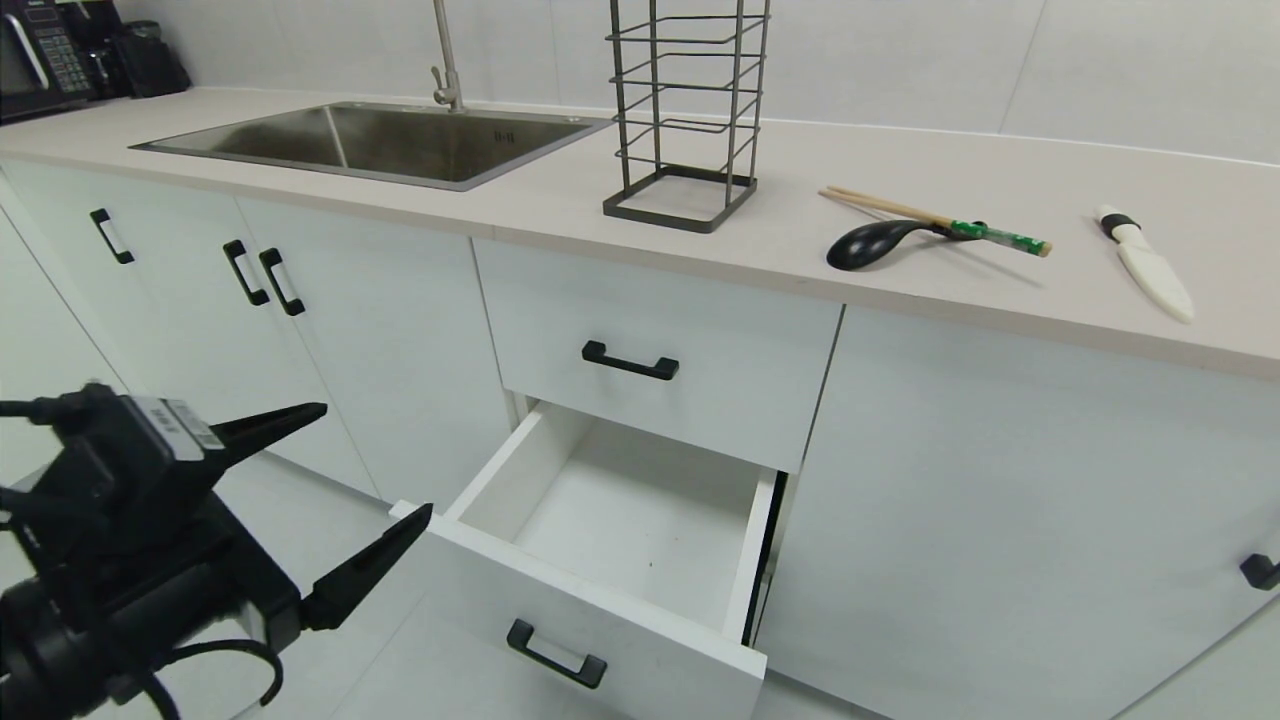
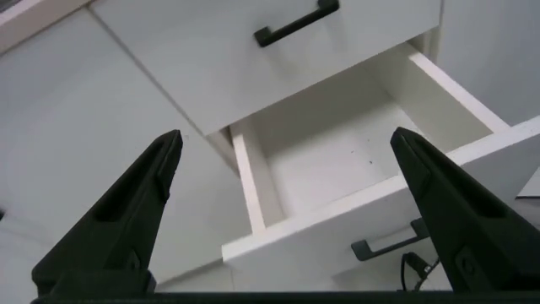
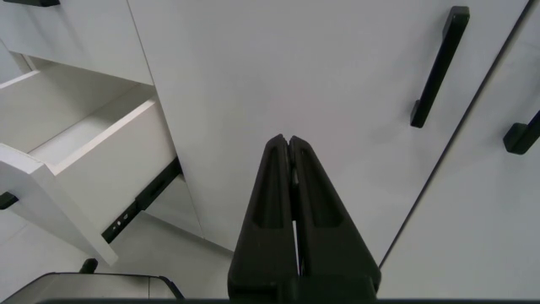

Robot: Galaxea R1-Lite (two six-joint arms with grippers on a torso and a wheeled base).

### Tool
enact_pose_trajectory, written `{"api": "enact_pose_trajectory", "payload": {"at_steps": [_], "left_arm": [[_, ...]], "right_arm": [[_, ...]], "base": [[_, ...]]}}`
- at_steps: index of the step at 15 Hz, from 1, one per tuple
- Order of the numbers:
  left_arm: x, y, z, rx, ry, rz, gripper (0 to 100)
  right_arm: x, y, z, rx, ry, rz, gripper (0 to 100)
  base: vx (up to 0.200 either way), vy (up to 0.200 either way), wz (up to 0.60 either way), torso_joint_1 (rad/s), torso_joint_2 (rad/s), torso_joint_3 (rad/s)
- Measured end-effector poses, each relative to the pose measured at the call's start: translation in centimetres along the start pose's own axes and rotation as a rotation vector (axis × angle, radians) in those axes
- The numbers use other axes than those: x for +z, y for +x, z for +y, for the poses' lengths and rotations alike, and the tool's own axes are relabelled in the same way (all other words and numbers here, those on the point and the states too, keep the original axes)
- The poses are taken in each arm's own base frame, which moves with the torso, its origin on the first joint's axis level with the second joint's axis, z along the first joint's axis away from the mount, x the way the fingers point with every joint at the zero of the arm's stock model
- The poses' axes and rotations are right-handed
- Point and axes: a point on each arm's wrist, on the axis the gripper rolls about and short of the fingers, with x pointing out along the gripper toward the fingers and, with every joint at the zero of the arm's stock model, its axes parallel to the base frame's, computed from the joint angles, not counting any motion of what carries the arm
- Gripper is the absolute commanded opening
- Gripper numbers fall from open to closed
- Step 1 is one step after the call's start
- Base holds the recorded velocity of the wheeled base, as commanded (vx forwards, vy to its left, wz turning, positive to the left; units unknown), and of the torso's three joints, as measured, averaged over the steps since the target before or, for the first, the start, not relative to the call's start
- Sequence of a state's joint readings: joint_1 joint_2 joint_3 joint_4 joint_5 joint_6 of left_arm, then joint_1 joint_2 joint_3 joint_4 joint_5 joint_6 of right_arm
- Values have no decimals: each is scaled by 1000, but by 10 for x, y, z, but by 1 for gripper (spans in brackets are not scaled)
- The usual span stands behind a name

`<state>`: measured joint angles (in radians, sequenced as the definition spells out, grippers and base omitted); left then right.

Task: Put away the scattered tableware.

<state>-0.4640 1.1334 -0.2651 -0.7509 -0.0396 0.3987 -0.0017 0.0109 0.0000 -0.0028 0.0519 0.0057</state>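
- Left gripper (image 1: 378, 457) stands wide open and holds nothing. It hangs low before the cabinets, just to the left of the drawer (image 1: 600, 615).
- Right gripper (image 3: 289, 143) has its two fingers pressed together, with nothing between them. It points at a white door (image 3: 337, 84), next to the side of the drawer.
- That drawer is pulled far out, so its white floor shows. On its front there is a black handle (image 1: 556, 655).
- Above it, the top drawer (image 1: 700, 330) is shut.
- All the tableware lies on the counter (image 1: 560, 215), to the right of the rack (image 1: 685, 195).
- Nearest to the rack is the black spoon (image 1: 875, 243), with its bowl toward the counter's front edge.
- Touching the end of the spoon's handle are the chopsticks (image 1: 900, 208). They lie side by side and carry a green band near one end.
- Well apart to the right lies the white knife (image 1: 1155, 270), near the front edge.
- Left of the rack, the sink (image 1: 400, 145) is set into the counter, with a tap (image 1: 446, 60) behind it.
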Motion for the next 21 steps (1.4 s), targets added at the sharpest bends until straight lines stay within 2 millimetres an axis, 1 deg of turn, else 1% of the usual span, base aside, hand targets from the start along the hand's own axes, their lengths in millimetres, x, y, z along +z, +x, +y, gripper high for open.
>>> {"api": "enact_pose_trajectory", "payload": {"at_steps": [4,7,11,14,15,17,19,21], "left_arm": [[1,-23,6,110,-10,-26,100],[-5,-43,8,211,-14,-29,100],[-25,-73,0,297,-18,-35,100],[-38,-89,-8,305,-31,-45,100],[-43,-92,-11,291,-58,-36,100],[-54,-96,-18,232,-169,25,100],[-58,-100,-22,211,-313,49,100],[-60,-106,-22,241,-346,40,100]], "right_arm": [[0,0,0,0,0,0,0],[0,0,0,0,0,0,0],[0,0,0,0,0,0,0],[0,0,0,0,0,0,0],[0,0,0,0,0,0,0],[0,0,0,0,0,0,0],[0,0,0,0,0,0,0],[0,0,0,0,0,0,0]], "base": [[0,0,0,0,0,0],[0,0,0,0,0,0],[0,0,0,0,0,0],[0,0,0,0,0,0],[0,0,0,0,0,0],[0,0,0,0,0,0],[0,0,0,0,0,0],[0,0,0,0,0,0]]}}
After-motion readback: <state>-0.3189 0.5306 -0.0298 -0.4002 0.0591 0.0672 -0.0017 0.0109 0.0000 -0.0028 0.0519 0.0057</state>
